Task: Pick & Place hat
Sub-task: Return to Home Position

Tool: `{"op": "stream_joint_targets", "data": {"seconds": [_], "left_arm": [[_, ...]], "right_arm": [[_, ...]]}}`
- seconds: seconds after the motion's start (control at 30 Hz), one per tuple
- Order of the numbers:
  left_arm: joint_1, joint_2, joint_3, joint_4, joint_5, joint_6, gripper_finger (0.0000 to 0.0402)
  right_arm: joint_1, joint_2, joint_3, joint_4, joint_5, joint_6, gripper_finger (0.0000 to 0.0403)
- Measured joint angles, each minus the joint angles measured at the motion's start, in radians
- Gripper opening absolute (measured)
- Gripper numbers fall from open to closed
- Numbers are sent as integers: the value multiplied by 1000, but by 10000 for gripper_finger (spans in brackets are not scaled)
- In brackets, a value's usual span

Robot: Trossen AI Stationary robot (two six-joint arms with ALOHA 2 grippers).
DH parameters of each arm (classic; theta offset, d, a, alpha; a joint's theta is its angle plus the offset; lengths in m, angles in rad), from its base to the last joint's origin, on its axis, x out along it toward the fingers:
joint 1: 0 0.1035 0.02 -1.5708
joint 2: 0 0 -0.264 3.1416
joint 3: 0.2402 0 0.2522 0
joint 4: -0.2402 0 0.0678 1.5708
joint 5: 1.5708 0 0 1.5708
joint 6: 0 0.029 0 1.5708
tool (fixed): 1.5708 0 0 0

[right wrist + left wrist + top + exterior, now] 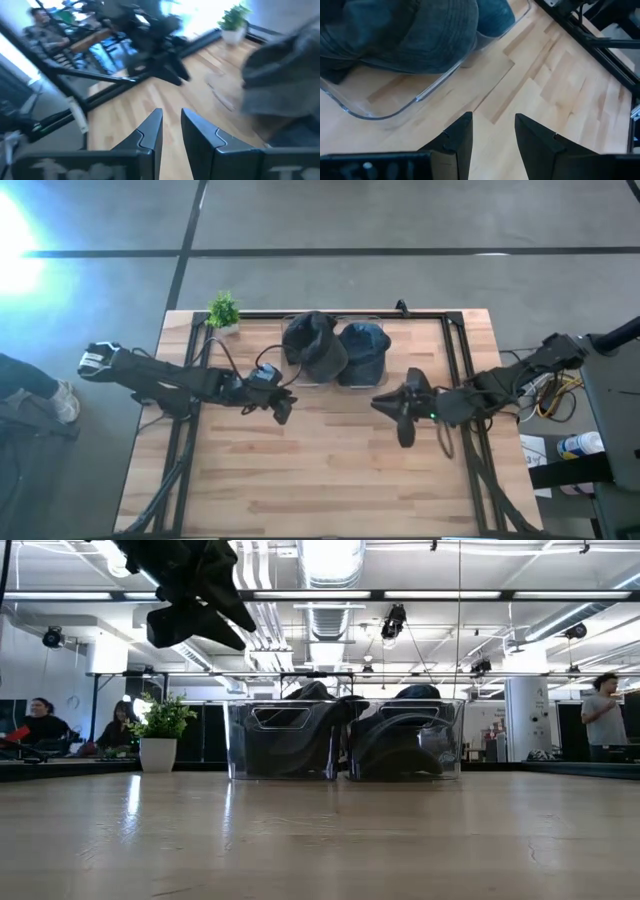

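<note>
High view puts the left gripper (pixel 283 409) and the right gripper (pixel 404 420) over the bare table (pixel 330 480), both apart from the bins, which suits a return to rest, not a reach. Wrist views show both empty: the left's fingers moderately spread, the right's with only a narrow gap. Beyond and between the two grippers, the black cap (pixel 312 345) fills the left bin (pixel 240 745) and a second cap (pixel 364 352) the right bin (pixel 452 745). The bins sit side by side, so placing looks finished.

Overhead and table-level cameras both see the transparent bins (pixel 238 745).
</note>
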Motion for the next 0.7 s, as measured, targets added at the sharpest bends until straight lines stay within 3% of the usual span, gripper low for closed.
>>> {"op": "stream_joint_targets", "data": {"seconds": [0.23, 0.5, 0.7], "left_arm": [[-5, -2, 0, -1, 0, 5, 140], [-33, -2, 0, 0, 1, 0, 140], [-64, -3, 0, 1, 2, -17, 140]], "right_arm": [[42, 2, 27, 9, 1, -8, 68], [41, 6, -89, 197, 1, 9, 68], [39, 6, -119, 220, 2, 29, 68]]}}
